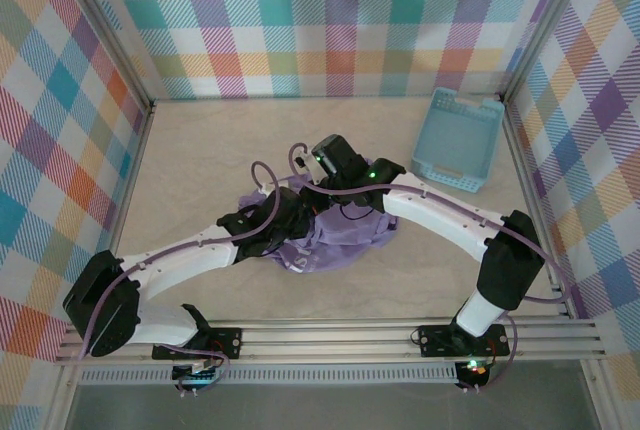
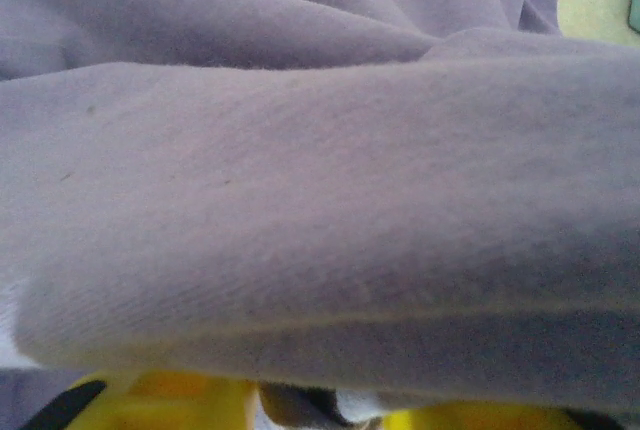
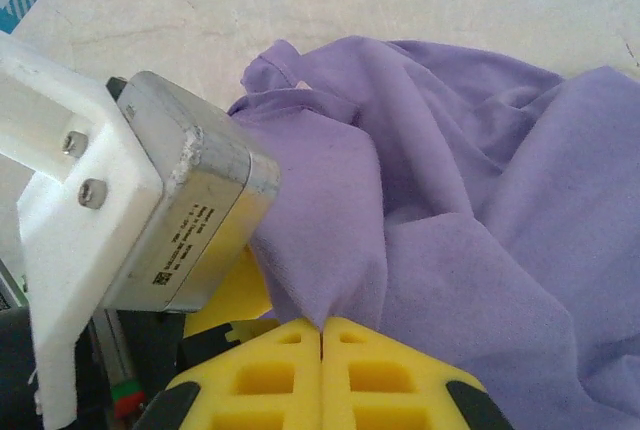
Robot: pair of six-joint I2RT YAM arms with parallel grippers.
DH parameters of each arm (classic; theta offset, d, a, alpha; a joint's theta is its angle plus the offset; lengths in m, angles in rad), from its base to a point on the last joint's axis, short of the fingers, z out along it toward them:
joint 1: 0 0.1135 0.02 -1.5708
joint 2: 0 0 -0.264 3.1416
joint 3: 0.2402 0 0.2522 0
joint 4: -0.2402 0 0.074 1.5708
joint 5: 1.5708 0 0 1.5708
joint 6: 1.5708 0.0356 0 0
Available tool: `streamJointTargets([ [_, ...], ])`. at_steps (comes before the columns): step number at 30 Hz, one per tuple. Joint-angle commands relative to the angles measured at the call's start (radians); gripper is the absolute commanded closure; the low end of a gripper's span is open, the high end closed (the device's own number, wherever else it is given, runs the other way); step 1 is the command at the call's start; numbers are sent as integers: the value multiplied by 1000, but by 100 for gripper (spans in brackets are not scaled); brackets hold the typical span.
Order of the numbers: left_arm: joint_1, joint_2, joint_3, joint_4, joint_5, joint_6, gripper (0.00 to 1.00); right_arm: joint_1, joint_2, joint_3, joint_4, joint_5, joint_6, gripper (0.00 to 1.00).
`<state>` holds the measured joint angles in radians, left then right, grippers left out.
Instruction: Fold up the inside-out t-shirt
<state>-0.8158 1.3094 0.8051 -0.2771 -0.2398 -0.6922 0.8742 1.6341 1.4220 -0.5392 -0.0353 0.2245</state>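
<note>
The t-shirt point(image 1: 335, 238) is a crumpled lavender heap on the pale table point(image 1: 200, 160), just toward 6 o'clock from the table's centre. Seen from above, its long axis runs roughly from 8 o'clock to 2 o'clock. It is too bunched to tell which end is the neck and which the hem. A pale patch shows at its 7 o'clock edge.

In the right wrist view the cloth point(image 3: 470, 190) spreads from the centre out to 3 o'clock. One rumpled corner points toward 11 o'clock.

Both arms reach over the heap and hide much of it in the top view. The left arm comes in from 8 o'clock and the right arm from 3 o'clock.

A light blue slotted basket point(image 1: 458, 142) stands at 2 o'clock from the shirt, well apart from it, against the plaid wall.

The right claw point(image 3: 321, 325) has its yellow fingers pressed together. A peak of the shirt is drawn into the seam between their tips, so it is pinching the cloth. A grey metal block on a white bracket point(image 3: 170, 210) sits just beside that fold at 9 o'clock.

The left claw point(image 1: 285, 240) is buried at the heap's 9 o'clock side. In its own view a thick fold of shirt point(image 2: 320, 220) drapes across the yellow fingers point(image 2: 170, 400). I cannot tell whether it is gripping.
</note>
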Motion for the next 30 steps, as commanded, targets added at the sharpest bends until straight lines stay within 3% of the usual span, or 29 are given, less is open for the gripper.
streamJointTargets([
  [1, 5, 4, 29, 8, -27, 4, 73, 3, -30, -6, 20, 0, 8, 100],
  [14, 4, -63, 20, -54, -69, 22, 97, -16, 36, -2, -10, 117, 12, 100],
  [23, 6, -208, -98, 81, 37, 75, 100, -123, 176, 43, -2, 133, 31, 100],
  [24, 6, -205, -100, 80, 38, 75, 100, -123, 172, 43, 0, 131, 30, 98],
  [28, 15, -195, -112, 101, 51, 65, 100, -99, 83, -17, 15, 127, 25, 71],
  [30, 33, -192, -118, 116, 69, 52, 100, -61, 21, -61, 7, 140, 19, 64],
])
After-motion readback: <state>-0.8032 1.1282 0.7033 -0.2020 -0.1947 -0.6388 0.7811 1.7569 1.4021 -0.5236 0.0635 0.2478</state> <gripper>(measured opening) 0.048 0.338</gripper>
